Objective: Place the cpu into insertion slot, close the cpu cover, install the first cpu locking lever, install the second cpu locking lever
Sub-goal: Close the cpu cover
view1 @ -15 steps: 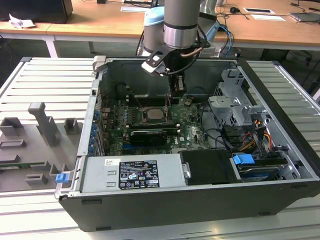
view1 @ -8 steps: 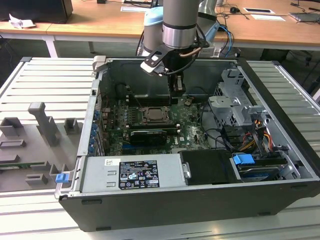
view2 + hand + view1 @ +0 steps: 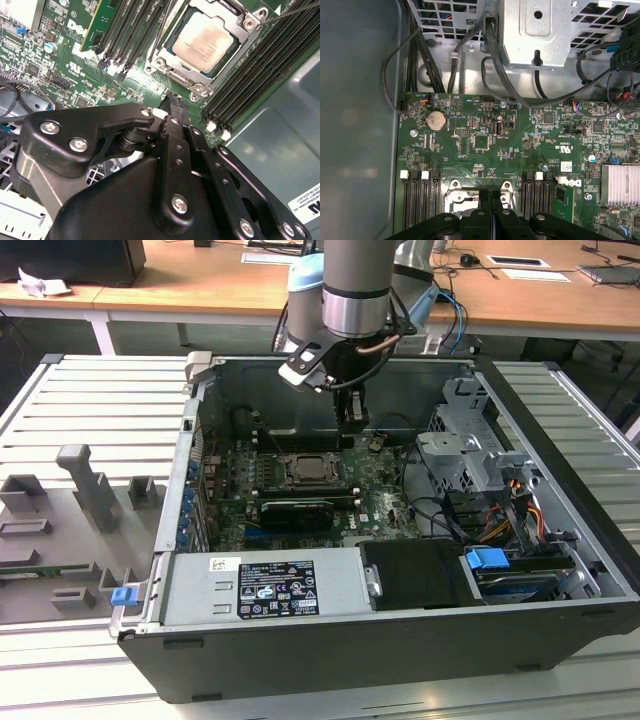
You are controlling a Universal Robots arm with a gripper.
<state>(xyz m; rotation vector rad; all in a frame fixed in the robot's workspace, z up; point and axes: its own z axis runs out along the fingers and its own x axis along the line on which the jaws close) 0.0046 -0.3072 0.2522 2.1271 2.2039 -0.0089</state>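
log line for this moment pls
cpu in insertion slot | cpu cover down over cpu | gripper shut, empty, near slot

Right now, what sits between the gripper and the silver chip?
Second wrist view: a strip of green board, then the cpu cover rim, separate gripper from cpu.

- The arm (image 3: pixel 355 280) is a thick round tube, dark grey above a shiny silver band, with pale blue joint caps (image 3: pixel 305 270) behind.
- A thin brown cable (image 3: pixel 385 337) loops around the wrist.
- The gripper (image 3: pixel 170 101) is matte black, built of rounded plates with silver screws (image 3: pixel 180 204).
- Its fingers (image 3: pixel 485 202) are narrow, flat and black.
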